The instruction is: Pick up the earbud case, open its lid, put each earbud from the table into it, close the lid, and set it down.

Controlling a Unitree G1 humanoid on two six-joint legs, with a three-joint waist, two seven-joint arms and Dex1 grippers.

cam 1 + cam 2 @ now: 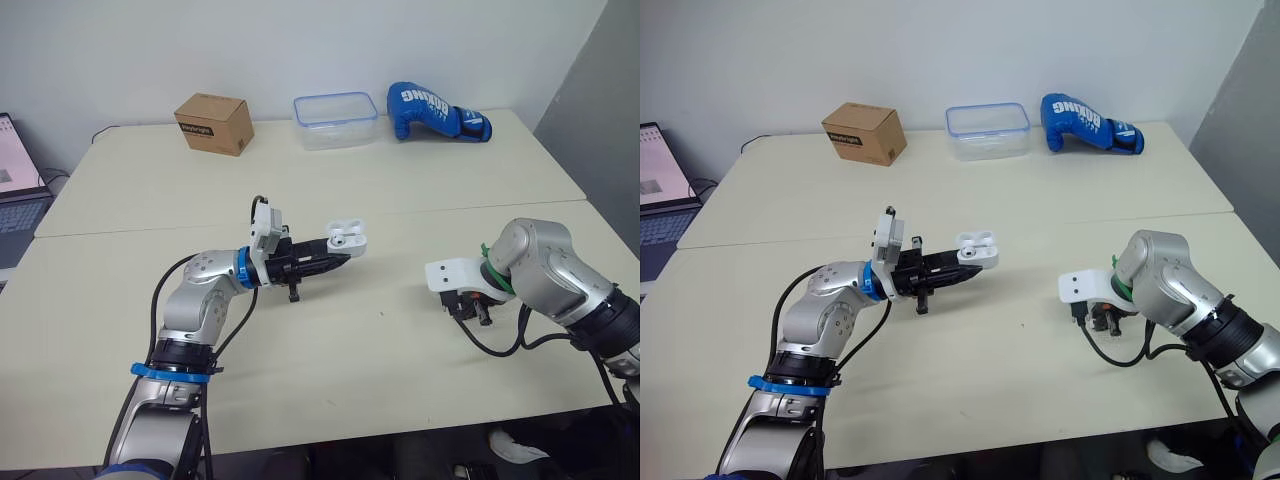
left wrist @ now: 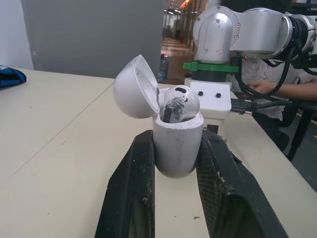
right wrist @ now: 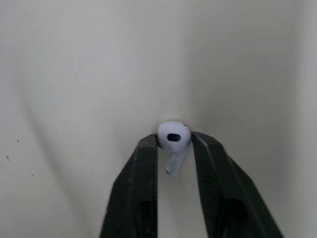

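Earbud case point(image 2: 177, 151), lid point(image 2: 132, 89) open, clamped in left gripper point(image 2: 177, 140); right gripper point(image 3: 174, 141) pinches earbud point(image 3: 173, 134).

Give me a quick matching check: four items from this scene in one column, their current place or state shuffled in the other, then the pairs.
1. earbud case
2. loose earbud
3. boxing glove
4. cardboard box

A. pinched in the right gripper
B. far side of the table, toward the robot's left
C. held in the left gripper, lid open
D. far side of the table, toward the robot's right

Pairs: 1-C, 2-A, 3-D, 4-B
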